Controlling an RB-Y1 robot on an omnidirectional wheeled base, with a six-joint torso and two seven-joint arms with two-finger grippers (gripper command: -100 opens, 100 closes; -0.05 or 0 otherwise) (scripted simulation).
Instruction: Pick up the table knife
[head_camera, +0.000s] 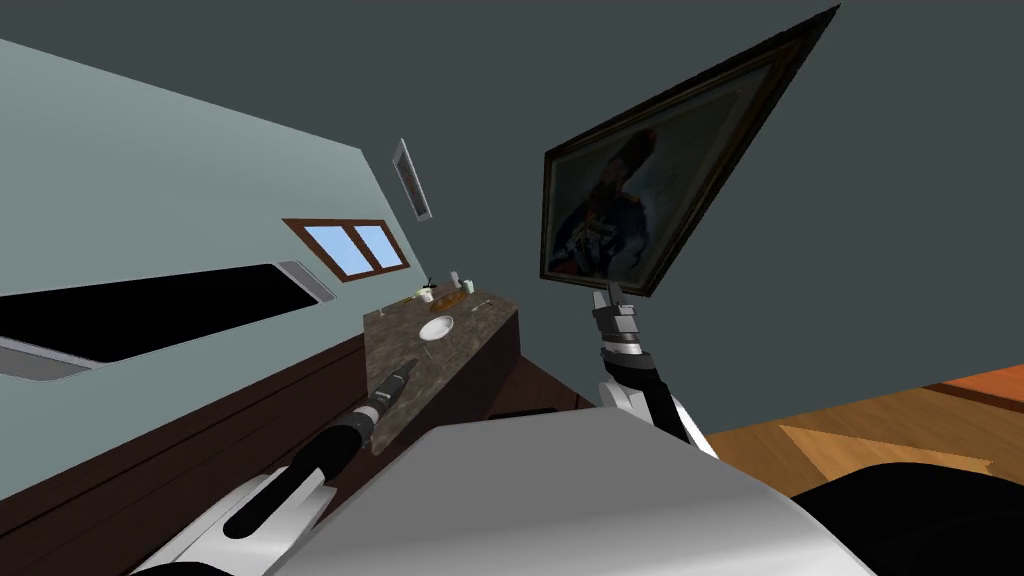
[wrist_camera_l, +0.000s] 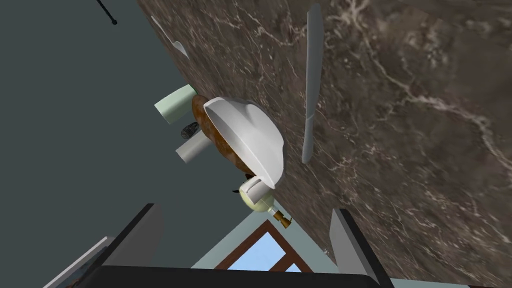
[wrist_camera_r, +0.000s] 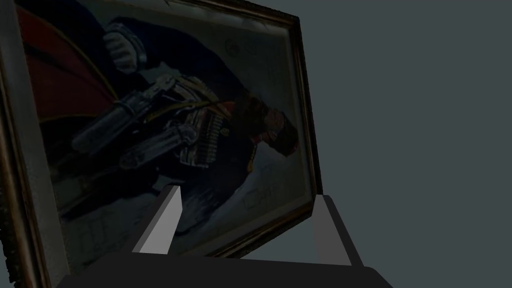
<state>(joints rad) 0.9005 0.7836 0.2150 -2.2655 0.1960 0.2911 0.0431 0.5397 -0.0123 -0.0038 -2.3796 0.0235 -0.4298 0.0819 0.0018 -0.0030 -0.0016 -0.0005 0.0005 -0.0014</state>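
Fingers (wrist_camera_l: 346, 240) of the left gripper (wrist_camera_l: 245, 210) are standing spread wide with nothing between them, pointing along the dark brown, white-veined marble countertop (wrist_camera_l: 425, 150). The long, slim, light grey table knife (wrist_camera_l: 311, 85) is lying flat on that stone ahead of the gripper. It is just beside the shallow white bowl (wrist_camera_l: 250, 137) without touching it, its length running roughly along the line the hand is looking.

The wide spread is reading as readiness: I judge the arm is in its approach, with the knife not yet reached. Because the knife is lying so low and thin, the fingers are probably going to need to come down astride its narrow width, close against the stone. The bowl's rim is sitting near enough to get bumped.

Beyond the bowl, a pale green cup (wrist_camera_l: 174, 103), a light grey cylinder (wrist_camera_l: 194, 147) and a small round yellowish corked bottle (wrist_camera_l: 256, 195) are crowding the counter's far end. The right gripper (head_camera: 611, 298) is being held up high beside the torso, seemingly to keep clear, its fingers parted and empty.
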